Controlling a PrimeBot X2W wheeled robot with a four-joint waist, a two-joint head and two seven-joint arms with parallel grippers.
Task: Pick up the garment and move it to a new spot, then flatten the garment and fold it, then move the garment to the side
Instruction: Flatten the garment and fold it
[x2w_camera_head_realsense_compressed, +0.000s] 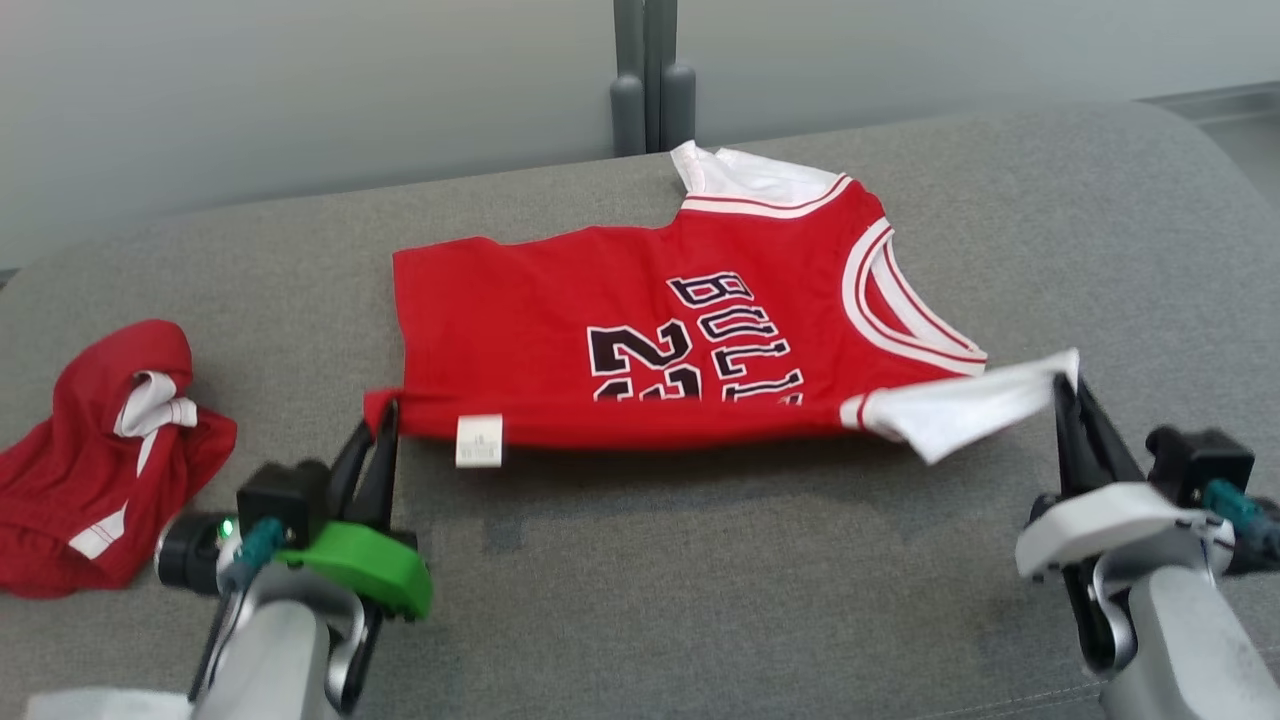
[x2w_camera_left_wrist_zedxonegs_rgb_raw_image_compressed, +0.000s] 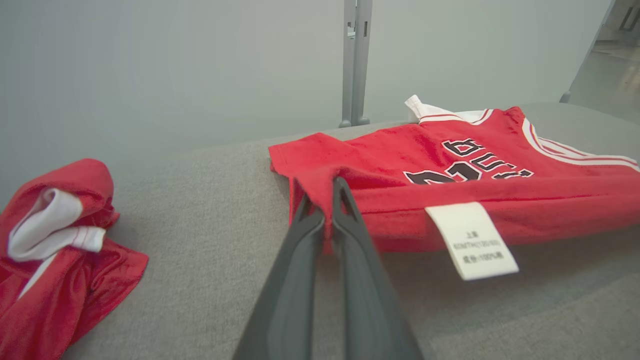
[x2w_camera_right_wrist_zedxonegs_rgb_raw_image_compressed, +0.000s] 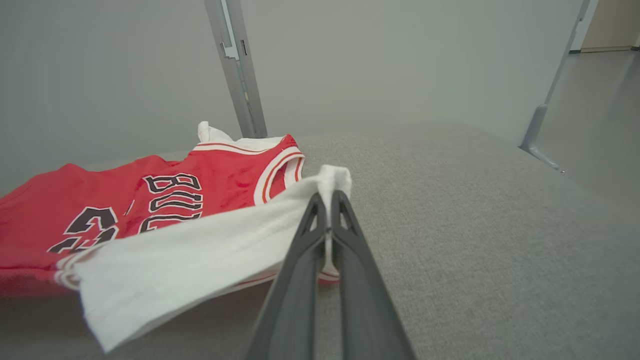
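The garment is a red basketball jersey with white sleeves and black lettering, lying across the grey cushion with its near edge lifted and stretched between my two grippers. My left gripper is shut on the red hem corner, and in the left wrist view that same gripper pinches the red cloth of the garment beside a white care label. My right gripper is shut on the white sleeve tip; in the right wrist view this gripper clamps white fabric of the garment.
A second crumpled red and white piece of clothing lies at the far left of the cushion; it also shows as a red heap. A grey post stands behind the cushion against the pale wall.
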